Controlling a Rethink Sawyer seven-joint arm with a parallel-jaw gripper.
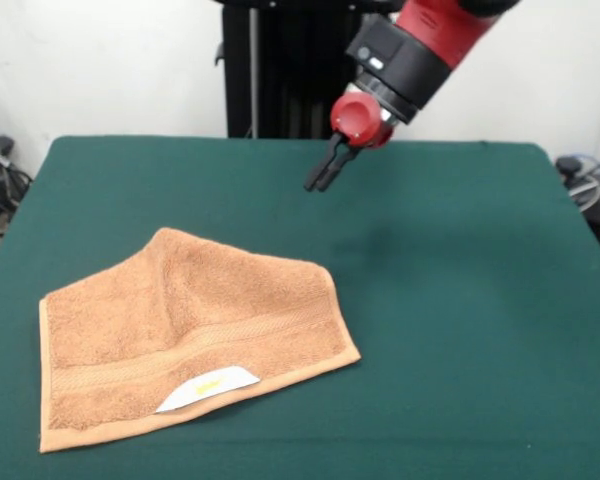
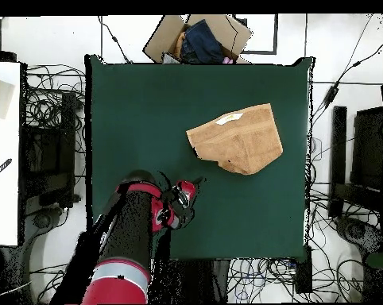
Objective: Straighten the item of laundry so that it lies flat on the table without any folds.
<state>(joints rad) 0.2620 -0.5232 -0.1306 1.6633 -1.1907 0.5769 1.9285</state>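
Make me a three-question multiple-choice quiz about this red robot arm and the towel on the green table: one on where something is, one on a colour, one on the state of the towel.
1. Where is the end effector relative to the small orange-tan terry-cloth towel?
A. Pressing on the towel
B. In the air, apart from the towel
C. Under the towel

2. What colour is the mark on the towel's white label?
A. Yellow
B. Blue
C. Red

3. How does the towel lie on the large dark green felt-covered table?
A. Fully flat, a neat rectangle
B. Rolled into a tube
C. Partly folded, one side doubled over

Answers:
1. B: the front view shows it up off the table and clear of the cloth.
2. A: a yellow mark sits on the white label.
3. C: its outline is uneven, running to a point with a crease across it.
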